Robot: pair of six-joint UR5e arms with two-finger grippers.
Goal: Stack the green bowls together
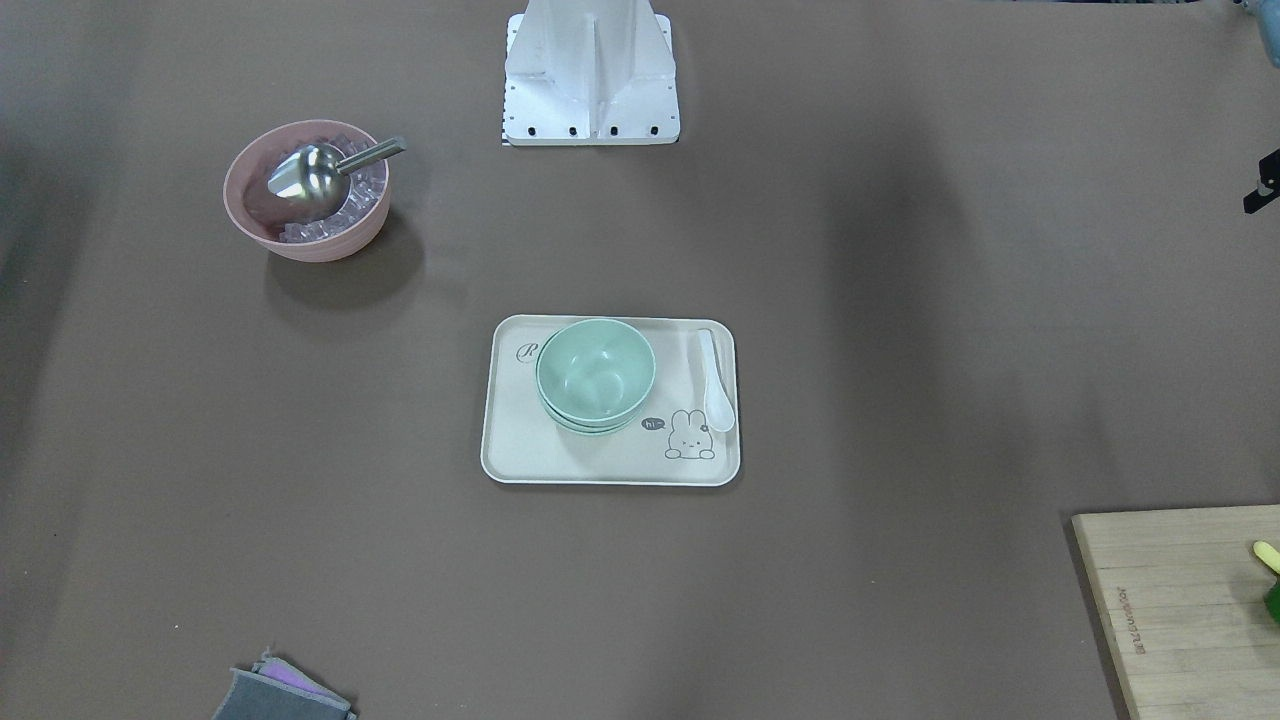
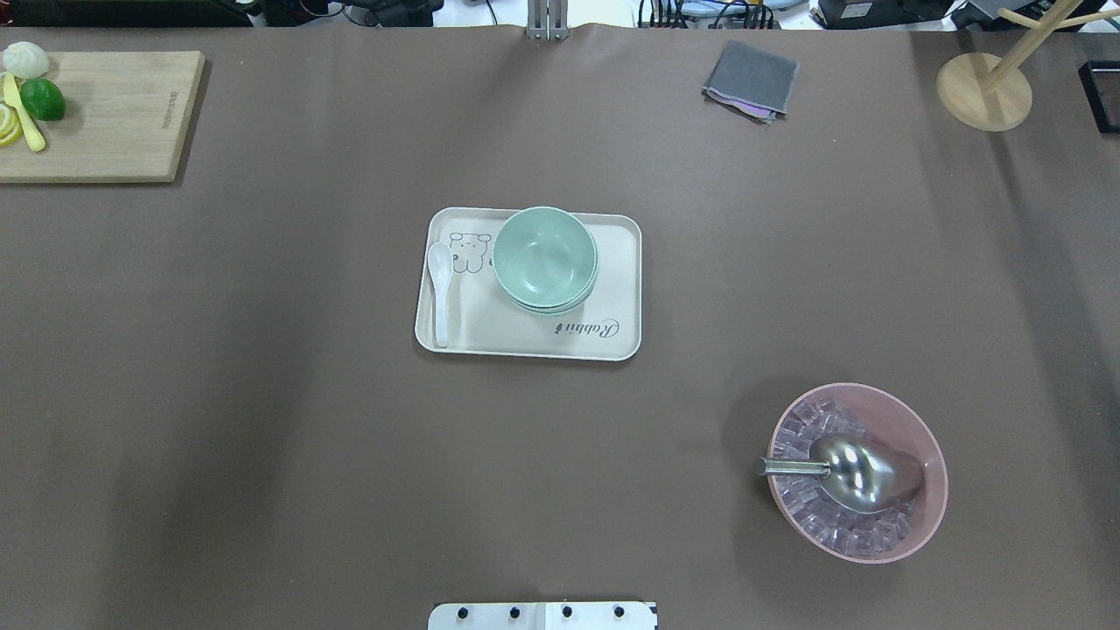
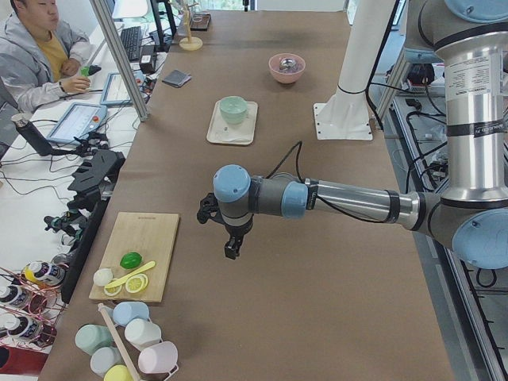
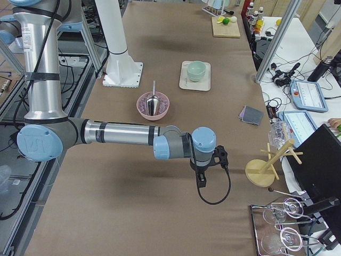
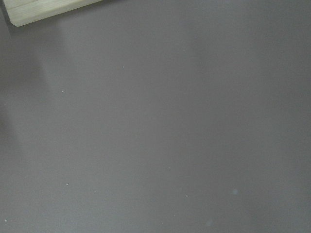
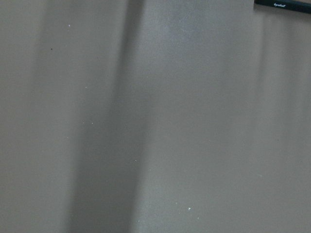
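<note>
Already nested in one stack, the green bowls [image 2: 544, 255] sit on the rabbit tray [image 2: 525, 337] mid-table, well apart from the left gripper [image 3: 231, 252] and right gripper [image 4: 201, 183] alike — each hangs over its own table end, and whether their jaws are apart cannot be told.

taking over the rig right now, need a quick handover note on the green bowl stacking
Left tool: over bare table near the wooden cutting board; open or shut cannot be told.
Right tool: over bare table, far from the bowls; likewise cannot be told.
Pale mint-green plastic bowls: nested in one stack on the beige rectangular rabbit tray, beside a white spoon.
Done: stacking looks complete. Left: apparently nothing; no loose green bowl in view.
</note>
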